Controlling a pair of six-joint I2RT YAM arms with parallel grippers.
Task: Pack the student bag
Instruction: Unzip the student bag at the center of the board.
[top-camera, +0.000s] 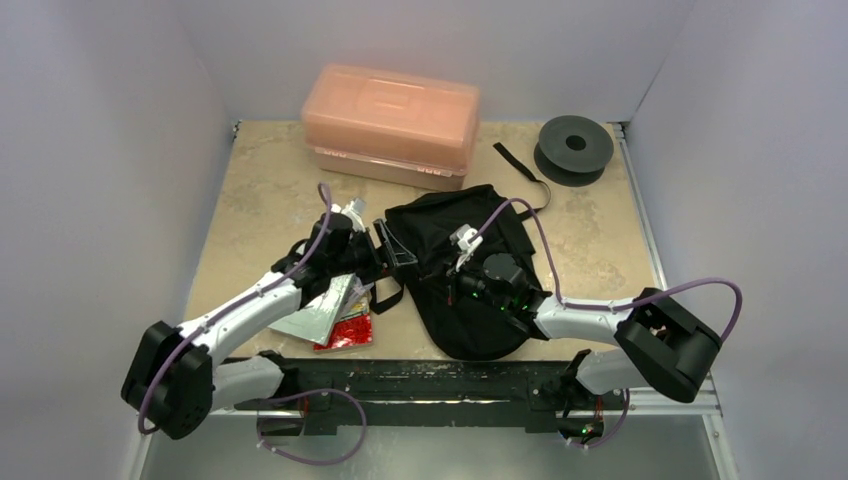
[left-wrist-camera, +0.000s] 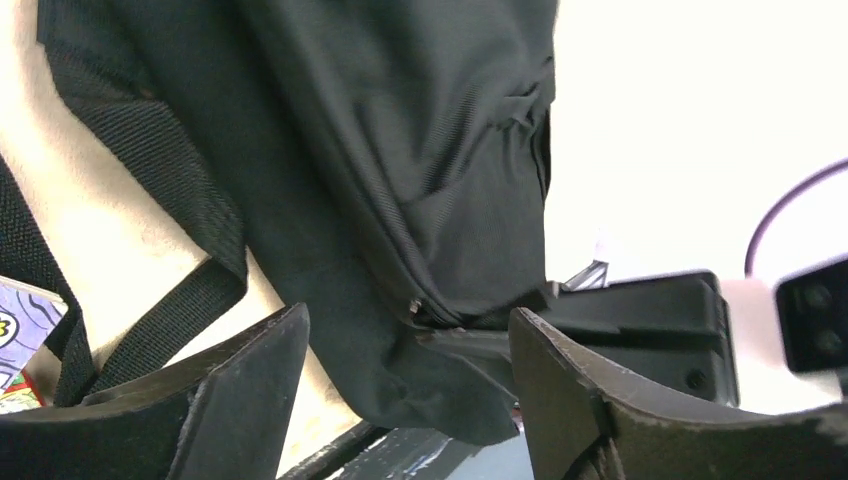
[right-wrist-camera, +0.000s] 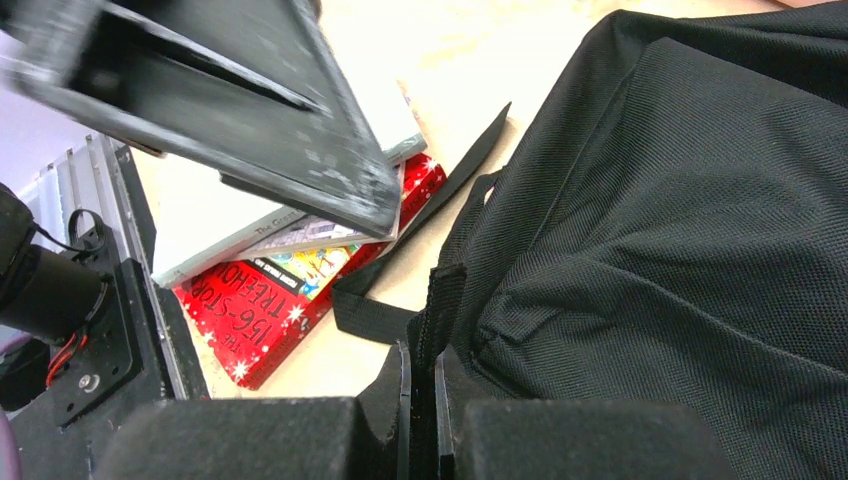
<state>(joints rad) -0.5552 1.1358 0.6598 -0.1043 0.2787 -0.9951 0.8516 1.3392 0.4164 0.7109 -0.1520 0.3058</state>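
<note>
At frame centre, student bag (top-camera: 470, 270) lay on surface (top-camera: 260, 190), left edge near books (top-camera: 335, 315). At that edge left tool (left-wrist-camera: 405, 330) gaped wide, gripping nothing; right tool (right-wrist-camera: 420, 400) was pinched tight on bag fabric.

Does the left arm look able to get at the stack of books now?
Probably yes: the stack of books lies uncovered beside the student bag, right under that arm, and the left gripper has open jaws. It would need to pull back first.

Bare counter (top-camera: 600, 240) lies open to the right of the student bag (top-camera: 425, 225), while the orange box (top-camera: 390, 120) walls off its far side, the spool (top-camera: 573, 147) fills the far right corner, and stacked books (top-camera: 335, 318) crowd its left.
</note>
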